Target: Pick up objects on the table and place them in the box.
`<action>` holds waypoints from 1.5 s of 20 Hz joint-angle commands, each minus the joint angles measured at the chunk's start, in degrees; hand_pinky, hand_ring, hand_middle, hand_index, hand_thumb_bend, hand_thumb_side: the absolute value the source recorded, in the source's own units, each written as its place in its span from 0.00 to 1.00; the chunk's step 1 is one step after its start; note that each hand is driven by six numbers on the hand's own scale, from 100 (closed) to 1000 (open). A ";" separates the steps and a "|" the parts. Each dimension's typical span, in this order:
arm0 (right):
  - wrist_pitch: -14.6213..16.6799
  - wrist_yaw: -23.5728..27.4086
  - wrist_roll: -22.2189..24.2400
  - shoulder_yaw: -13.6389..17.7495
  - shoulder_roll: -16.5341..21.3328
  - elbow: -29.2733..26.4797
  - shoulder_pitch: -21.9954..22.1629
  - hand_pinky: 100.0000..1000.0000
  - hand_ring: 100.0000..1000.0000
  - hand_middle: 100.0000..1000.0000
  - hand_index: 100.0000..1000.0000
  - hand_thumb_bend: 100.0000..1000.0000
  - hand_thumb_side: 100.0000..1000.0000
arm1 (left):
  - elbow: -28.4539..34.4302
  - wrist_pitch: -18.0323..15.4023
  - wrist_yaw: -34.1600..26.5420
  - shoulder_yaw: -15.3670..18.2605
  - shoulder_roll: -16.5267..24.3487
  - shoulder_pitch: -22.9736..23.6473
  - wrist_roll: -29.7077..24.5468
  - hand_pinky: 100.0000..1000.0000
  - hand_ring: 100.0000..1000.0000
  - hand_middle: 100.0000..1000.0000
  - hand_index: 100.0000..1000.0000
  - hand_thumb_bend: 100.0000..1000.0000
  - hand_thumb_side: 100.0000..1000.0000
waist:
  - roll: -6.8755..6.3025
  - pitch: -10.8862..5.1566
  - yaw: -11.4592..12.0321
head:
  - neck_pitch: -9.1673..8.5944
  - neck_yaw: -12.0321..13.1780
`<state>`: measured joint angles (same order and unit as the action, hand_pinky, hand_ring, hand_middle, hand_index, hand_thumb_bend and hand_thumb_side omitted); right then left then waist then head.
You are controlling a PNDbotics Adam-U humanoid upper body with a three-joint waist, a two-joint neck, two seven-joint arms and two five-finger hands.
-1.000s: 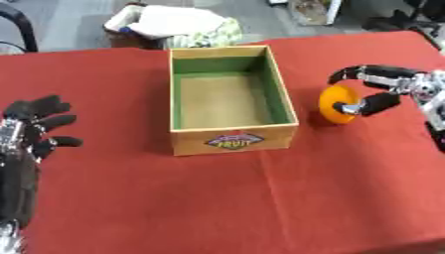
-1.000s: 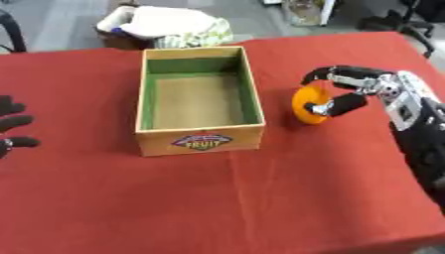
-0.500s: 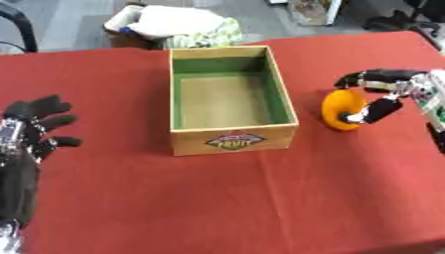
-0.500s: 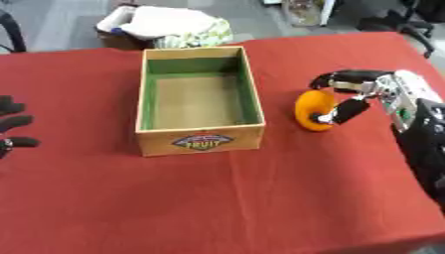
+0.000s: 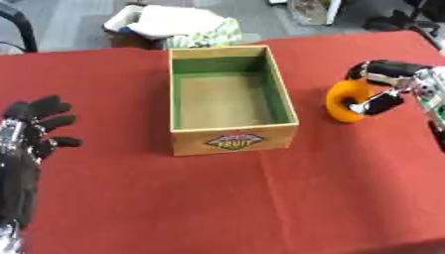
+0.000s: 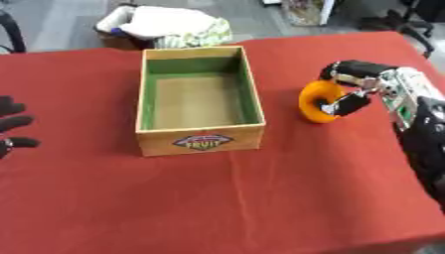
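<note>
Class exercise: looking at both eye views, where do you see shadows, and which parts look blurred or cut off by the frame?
Left eye view: the box casts a soft shadow on the red table along its left side; the left robot hand is partly cut off by the frame. Right eye view: that hand is cut off at the frame edge; the right robot hand around the orange object looks slightly soft. No glare in either.

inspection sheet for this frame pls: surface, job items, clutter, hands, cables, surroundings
Surface: table under a red cloth, slightly creased.
Job's things: open wooden box with a fruit label, green inner walls, nothing inside; orange ring-shaped object to the right of the box, apart from it.
Clutter: nothing seen on the cloth.
Hands: right hand curled round the orange object; left hand idle and open at the left edge.
Cables: nothing seen.
Surroundings: bundle of white and patterned cloth behind the table; chair bases on the grey floor.
</note>
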<state>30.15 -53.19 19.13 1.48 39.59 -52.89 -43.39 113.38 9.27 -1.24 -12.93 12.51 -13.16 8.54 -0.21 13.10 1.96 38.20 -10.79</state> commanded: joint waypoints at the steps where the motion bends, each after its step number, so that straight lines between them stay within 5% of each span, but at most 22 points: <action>1: 0.16 -0.14 -5.38 0.87 2.41 -2.43 -0.90 0.82 0.59 0.50 0.05 0.00 0.15 | 1.21 0.01 -0.17 0.08 0.15 -0.34 0.08 0.57 0.75 0.71 0.82 0.03 1.00 | 0.11 -0.93 -0.06 | -0.42 -0.11; 6: 1.00 2.42 -9.62 0.52 2.35 -4.57 -2.04 0.81 0.56 0.47 0.05 0.00 0.13 | 1.21 0.01 -0.21 0.05 0.17 -0.32 0.03 0.57 0.75 0.71 0.82 0.03 1.00 | 0.14 -0.97 -0.03 | -0.39 -0.22; 16: 1.67 7.10 -10.99 -0.97 -1.44 -8.04 -9.90 0.80 0.57 0.48 0.06 0.00 0.12 | 1.20 0.12 -0.34 -0.22 0.21 -0.25 -0.33 0.57 0.75 0.71 0.82 0.03 1.00 | 0.07 -1.45 0.15 | -0.21 -0.78; 30: 3.58 1.26 -12.43 -4.35 -13.44 -1.88 -18.85 0.80 0.59 0.49 0.08 0.00 0.12 | 1.21 0.34 -0.72 -0.82 -0.13 -0.41 -1.06 0.58 0.75 0.71 0.82 0.03 1.00 | -0.54 -1.99 0.77 | 0.10 -1.93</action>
<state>33.50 -50.89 7.01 -2.94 26.15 -54.88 -60.53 113.38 9.70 -1.61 -13.64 12.47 -13.11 7.70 -0.73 12.35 2.71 38.23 -12.48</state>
